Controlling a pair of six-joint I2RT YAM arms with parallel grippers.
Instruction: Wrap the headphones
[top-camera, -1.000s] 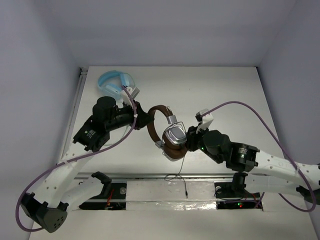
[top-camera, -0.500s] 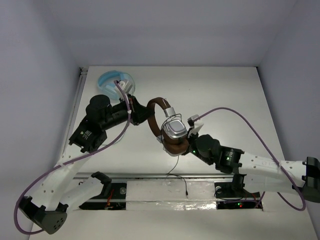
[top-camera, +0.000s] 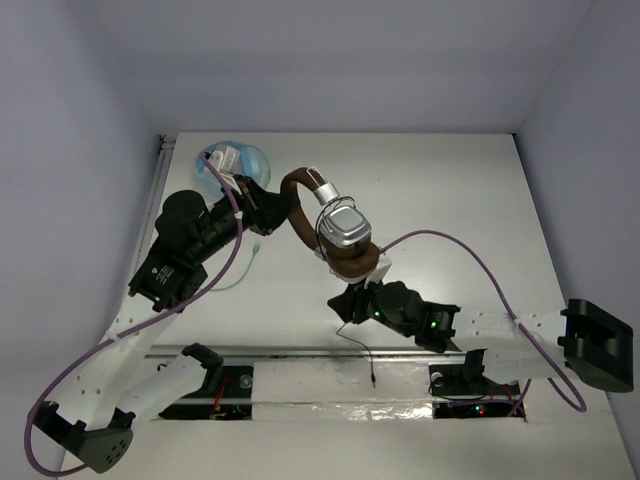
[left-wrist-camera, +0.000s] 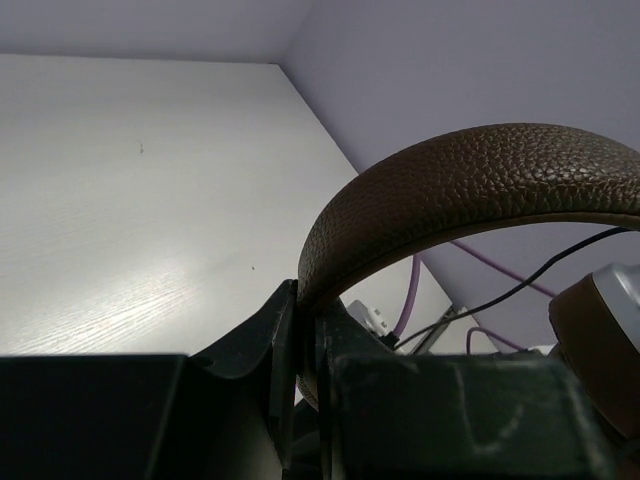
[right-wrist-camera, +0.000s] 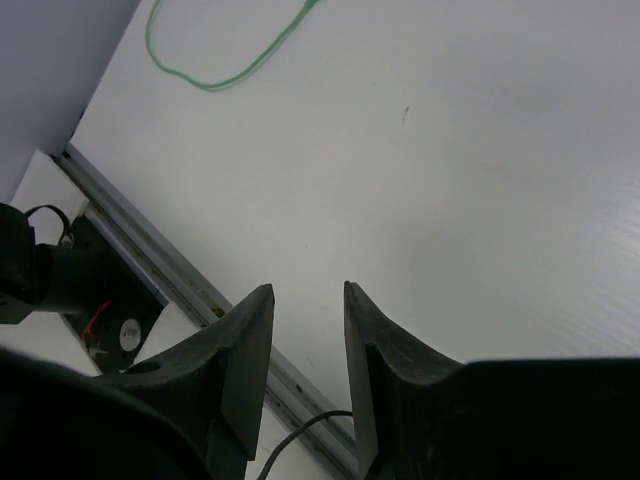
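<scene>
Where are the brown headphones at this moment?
In the top view, the headphones are near the table's middle, their headband clamped in the left gripper; the right gripper is just on the near side of the ear cups.

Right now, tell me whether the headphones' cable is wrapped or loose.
Partly wrapped: the black cable trails from the headphones past the table edge, partly wound round the ear cups.
</scene>
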